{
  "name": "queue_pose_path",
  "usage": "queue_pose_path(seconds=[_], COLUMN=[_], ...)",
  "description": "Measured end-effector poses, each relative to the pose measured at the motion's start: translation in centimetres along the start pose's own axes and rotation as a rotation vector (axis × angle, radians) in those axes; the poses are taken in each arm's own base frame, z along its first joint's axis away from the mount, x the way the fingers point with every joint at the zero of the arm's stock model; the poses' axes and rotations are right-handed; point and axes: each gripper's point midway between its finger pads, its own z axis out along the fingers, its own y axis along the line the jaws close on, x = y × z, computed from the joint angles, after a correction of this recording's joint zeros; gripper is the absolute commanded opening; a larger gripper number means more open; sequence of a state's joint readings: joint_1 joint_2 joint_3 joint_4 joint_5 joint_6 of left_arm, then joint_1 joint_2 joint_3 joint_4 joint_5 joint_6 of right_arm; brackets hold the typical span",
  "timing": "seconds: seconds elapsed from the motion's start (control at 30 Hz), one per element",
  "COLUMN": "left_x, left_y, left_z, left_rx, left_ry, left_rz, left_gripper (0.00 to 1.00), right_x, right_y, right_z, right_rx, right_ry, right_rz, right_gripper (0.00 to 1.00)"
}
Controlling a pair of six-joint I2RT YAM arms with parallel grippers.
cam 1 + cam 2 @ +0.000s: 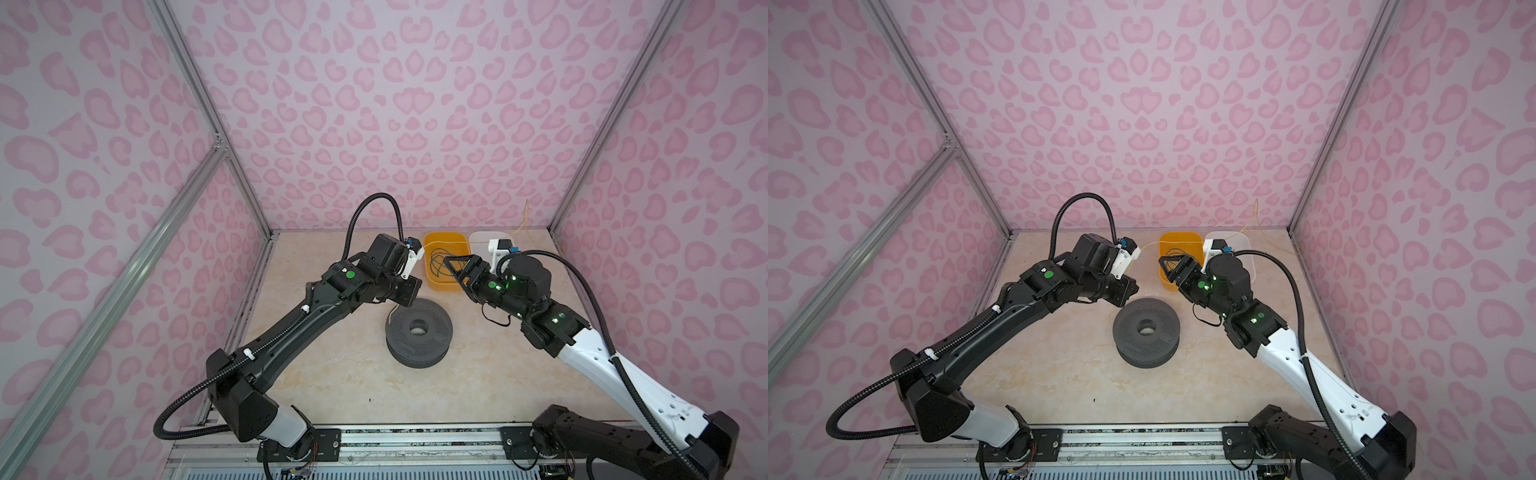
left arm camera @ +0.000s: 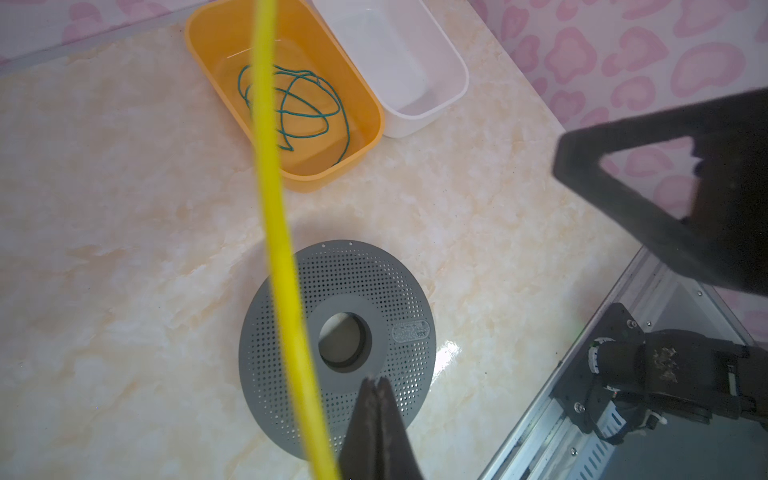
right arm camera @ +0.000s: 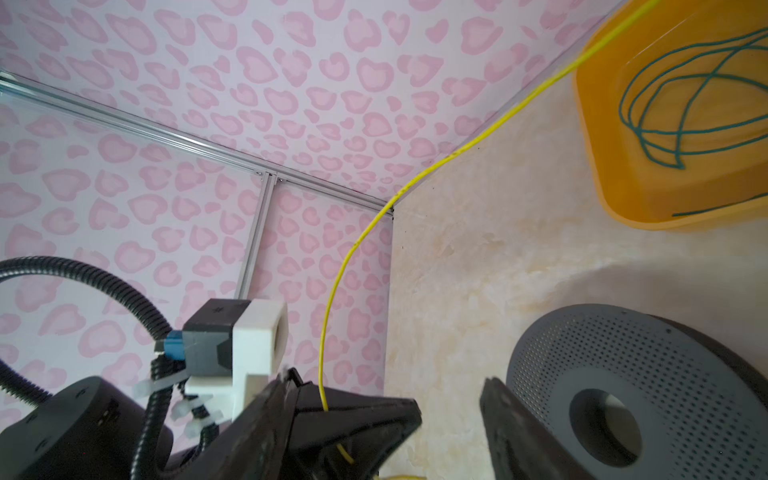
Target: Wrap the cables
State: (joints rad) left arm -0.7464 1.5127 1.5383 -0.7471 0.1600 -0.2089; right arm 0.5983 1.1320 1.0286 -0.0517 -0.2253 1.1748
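Left hand [image 2: 376, 384]: clenched near grey spool [image 2: 395, 291], yellow cable [image 3: 457, 153] just beside, grip unclear
Right hand [image 3: 451, 397]: released, empty, by orange bin [image 2: 199, 37]
Green cable [image 2: 291, 104]: loose loops inside orange bin

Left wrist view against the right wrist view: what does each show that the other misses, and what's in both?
Only the left wrist view: the white bin, apparently empty, beside the orange bin; the spool's whole perforated face; the left gripper, jaws shut.
Only the right wrist view: the left arm's wrist camera mount, a ribbed black hose, and the yellow cable as a thin arc through the air.
Both: the yellow cable (a blurred band in the left wrist view), the green cable looped loose inside the orange bin, the spool, the marble tabletop.
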Motion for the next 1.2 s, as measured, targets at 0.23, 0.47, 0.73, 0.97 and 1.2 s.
queue_pose_path(seconds=[0.23,0.47,0.73,0.97,1.2], left_x=[1.1,1.6,2.4,2.3,3.4], left_y=[-0.7,-1.9,-2.8,-3.1,-2.9], left_z=[-0.2,-0.6,-1.0,-1.3,-1.5], left_rx=[0.016,0.048,0.075,0.085,0.101], left_ry=[-0.003,-0.024,-0.03,-0.042,-0.065], left_rz=[0.024,0.058,0.075,0.089,0.094], left_gripper=[0.04,0.04,0.04,0.38,0.53], right_x=[0.5,0.5,0.7,0.5,-1.3], right_y=[1.1,0.6,1.4,1.7,1.8], right_z=[3.9,5.1,5.7,4.8,2.7], right_rx=[-0.059,-0.067,-0.12,-0.141,-0.155], right_ry=[-0.006,-0.016,0.009,0.02,-0.017], right_rz=[0.106,0.172,0.206,0.19,0.164], right_gripper=[0.57,0.32,0.0,0.0,0.0])
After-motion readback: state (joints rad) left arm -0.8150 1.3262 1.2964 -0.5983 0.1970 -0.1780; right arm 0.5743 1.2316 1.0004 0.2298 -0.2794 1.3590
